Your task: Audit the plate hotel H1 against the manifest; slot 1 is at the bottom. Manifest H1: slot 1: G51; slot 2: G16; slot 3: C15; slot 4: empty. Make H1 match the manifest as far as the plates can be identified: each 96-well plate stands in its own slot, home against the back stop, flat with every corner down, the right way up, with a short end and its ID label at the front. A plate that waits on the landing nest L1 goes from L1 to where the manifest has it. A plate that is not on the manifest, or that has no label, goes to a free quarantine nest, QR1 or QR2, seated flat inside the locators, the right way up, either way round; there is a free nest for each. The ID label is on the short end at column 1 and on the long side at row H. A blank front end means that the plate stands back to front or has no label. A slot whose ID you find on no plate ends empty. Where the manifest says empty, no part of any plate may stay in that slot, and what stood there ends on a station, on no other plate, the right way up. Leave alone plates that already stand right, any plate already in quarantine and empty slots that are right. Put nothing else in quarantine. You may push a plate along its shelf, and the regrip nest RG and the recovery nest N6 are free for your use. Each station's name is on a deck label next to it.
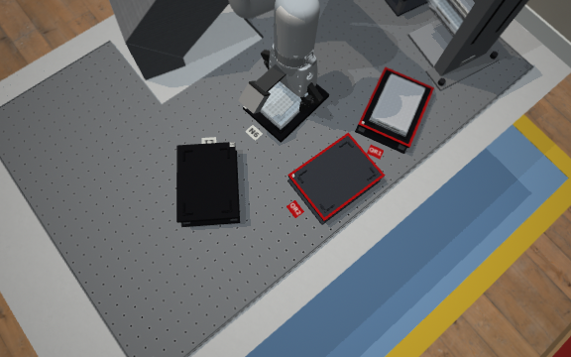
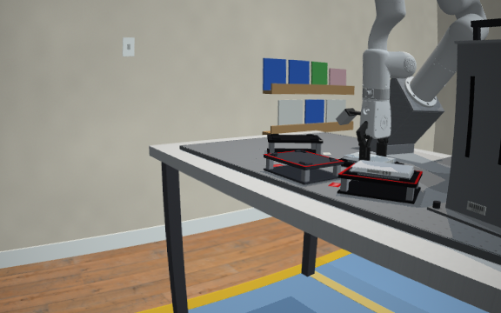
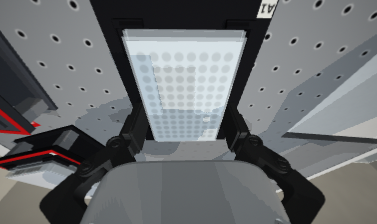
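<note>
A pale grey, rounded tubular arm [image 2: 378,26] ends in a black-fingered gripper [image 2: 370,145].
</note>
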Action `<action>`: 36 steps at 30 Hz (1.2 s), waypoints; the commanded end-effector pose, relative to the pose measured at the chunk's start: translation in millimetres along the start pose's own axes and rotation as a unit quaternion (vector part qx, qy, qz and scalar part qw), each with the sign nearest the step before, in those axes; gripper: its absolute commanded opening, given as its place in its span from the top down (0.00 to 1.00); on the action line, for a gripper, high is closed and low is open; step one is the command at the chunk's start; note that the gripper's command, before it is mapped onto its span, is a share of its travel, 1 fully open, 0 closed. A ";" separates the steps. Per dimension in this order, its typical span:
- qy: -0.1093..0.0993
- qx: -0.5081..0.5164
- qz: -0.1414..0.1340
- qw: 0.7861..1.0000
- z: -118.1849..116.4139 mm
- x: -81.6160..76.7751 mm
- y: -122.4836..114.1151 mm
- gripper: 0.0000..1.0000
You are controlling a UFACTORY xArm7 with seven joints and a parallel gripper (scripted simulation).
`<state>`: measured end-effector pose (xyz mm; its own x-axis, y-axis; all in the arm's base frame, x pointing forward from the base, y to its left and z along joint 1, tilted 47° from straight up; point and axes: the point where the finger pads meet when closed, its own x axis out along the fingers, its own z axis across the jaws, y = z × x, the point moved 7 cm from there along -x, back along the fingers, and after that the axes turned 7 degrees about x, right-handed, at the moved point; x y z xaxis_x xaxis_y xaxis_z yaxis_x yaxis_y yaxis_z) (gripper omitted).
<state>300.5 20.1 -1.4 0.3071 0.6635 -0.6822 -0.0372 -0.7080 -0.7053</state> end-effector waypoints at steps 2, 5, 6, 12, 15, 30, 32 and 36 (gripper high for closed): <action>0.001 0.000 0.001 1.000 -0.5 -0.4 0.6 0.00; 0.001 0.000 0.001 1.000 -0.5 -0.4 0.6 0.00; 0.001 0.000 0.001 1.000 -0.5 -0.4 0.6 0.00; 0.001 0.000 0.001 1.000 -0.5 -0.4 0.6 0.00; 0.001 0.000 0.001 1.000 -0.5 -0.4 0.6 0.00; 0.001 0.000 0.001 1.000 -0.5 -10.3 0.6 0.00; 0.001 0.000 0.001 1.000 -0.5 -10.3 0.6 0.00; 0.001 0.000 0.001 1.000 -0.5 -17.0 0.6 0.00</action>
<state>297.2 13.3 5.6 0.3072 0.6629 -0.6827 -0.0373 -0.7085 -0.7047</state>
